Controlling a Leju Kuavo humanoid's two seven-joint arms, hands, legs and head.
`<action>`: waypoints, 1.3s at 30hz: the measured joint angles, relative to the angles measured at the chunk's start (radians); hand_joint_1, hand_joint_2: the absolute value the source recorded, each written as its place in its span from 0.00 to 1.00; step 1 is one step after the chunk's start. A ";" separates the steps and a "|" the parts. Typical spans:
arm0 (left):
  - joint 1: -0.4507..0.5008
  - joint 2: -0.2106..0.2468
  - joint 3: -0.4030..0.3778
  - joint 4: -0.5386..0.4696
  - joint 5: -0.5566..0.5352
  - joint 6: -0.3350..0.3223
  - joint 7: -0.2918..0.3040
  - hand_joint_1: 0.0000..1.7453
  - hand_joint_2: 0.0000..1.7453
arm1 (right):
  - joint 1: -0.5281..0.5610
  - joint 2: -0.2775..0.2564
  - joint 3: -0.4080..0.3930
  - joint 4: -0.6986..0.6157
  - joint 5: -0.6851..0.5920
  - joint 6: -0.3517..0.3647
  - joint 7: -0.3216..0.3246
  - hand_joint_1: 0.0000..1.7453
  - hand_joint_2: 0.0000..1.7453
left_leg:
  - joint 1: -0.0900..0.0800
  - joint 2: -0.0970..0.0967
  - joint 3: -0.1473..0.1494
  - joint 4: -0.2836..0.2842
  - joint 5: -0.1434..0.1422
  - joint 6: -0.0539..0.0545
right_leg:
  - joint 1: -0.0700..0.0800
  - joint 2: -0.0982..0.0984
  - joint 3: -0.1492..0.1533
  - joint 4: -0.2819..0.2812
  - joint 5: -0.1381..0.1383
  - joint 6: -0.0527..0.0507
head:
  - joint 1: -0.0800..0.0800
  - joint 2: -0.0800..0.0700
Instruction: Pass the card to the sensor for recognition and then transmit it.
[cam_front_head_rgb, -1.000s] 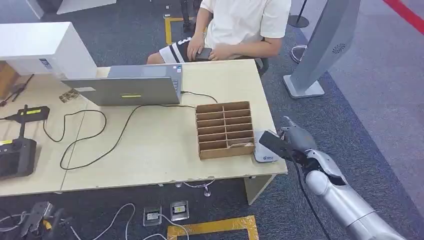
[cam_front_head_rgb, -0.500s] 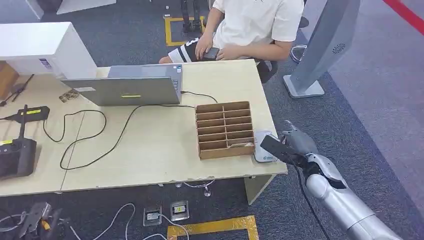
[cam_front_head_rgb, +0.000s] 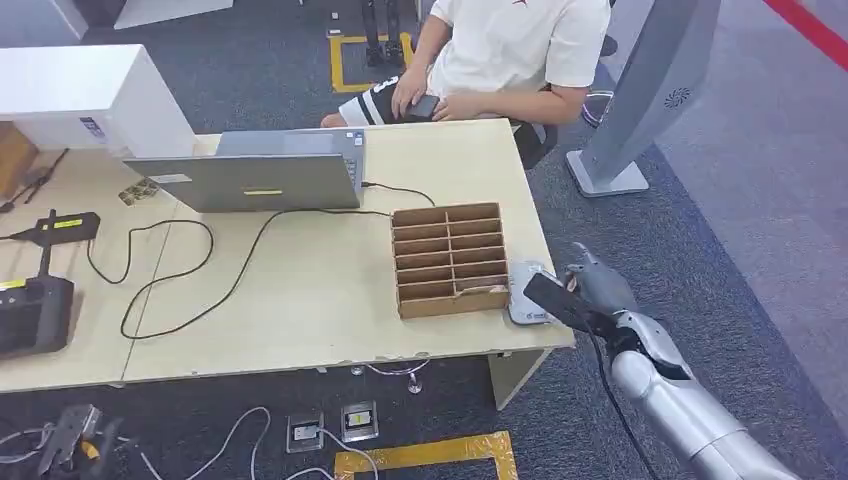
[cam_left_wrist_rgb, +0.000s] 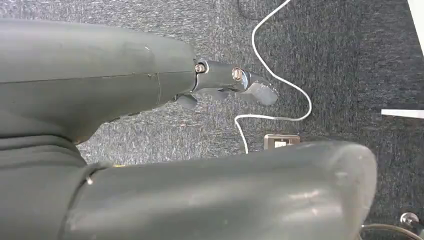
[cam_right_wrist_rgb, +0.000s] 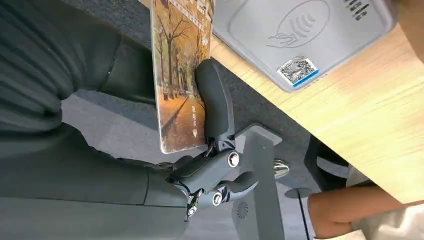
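Note:
A card is pinched in my right hand just off the table's right front corner. It hangs beside and slightly over the grey-white sensor, which lies flat at the table edge. In the right wrist view the card shows an autumn tree picture. A dark finger presses on its face. The sensor with its contactless symbol lies close past the card's edge, and I cannot tell whether they touch. My left hand hangs over the carpet and holds nothing.
A wooden slotted organiser stands right beside the sensor. A laptop with a cable, a white box and black devices occupy the table's left. A person sits at the far side. A grey stand rises at right.
My right hand has drawn the card slightly right and nearer to me, off the sensor. The person has shifted a little to the right.

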 joint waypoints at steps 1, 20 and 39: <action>0.000 0.000 0.000 0.000 0.000 0.000 0.000 0.00 0.00 | -0.001 0.001 0.000 0.004 0.000 0.000 -0.002 1.00 1.00 | 0.000 0.000 0.000 0.000 0.000 0.000 | 0.000 0.000 0.000 0.000 0.000 0.000 | 0.000 0.000; 0.005 0.006 0.001 -0.001 0.002 0.000 0.014 0.00 0.00 | -0.050 0.007 0.023 0.088 -0.004 -0.008 -0.024 1.00 1.00 | 0.000 0.000 0.000 0.000 0.000 0.000 | 0.000 0.000 0.000 0.000 0.000 0.000 | 0.000 0.000; 0.005 -0.007 0.031 0.011 0.031 0.000 0.022 0.00 0.00 | -0.238 -0.092 -0.037 0.129 0.035 -0.052 -0.081 1.00 1.00 | -0.001 0.000 -0.001 0.000 0.000 0.000 | -0.001 0.000 -0.001 0.000 0.001 0.000 | -0.001 0.000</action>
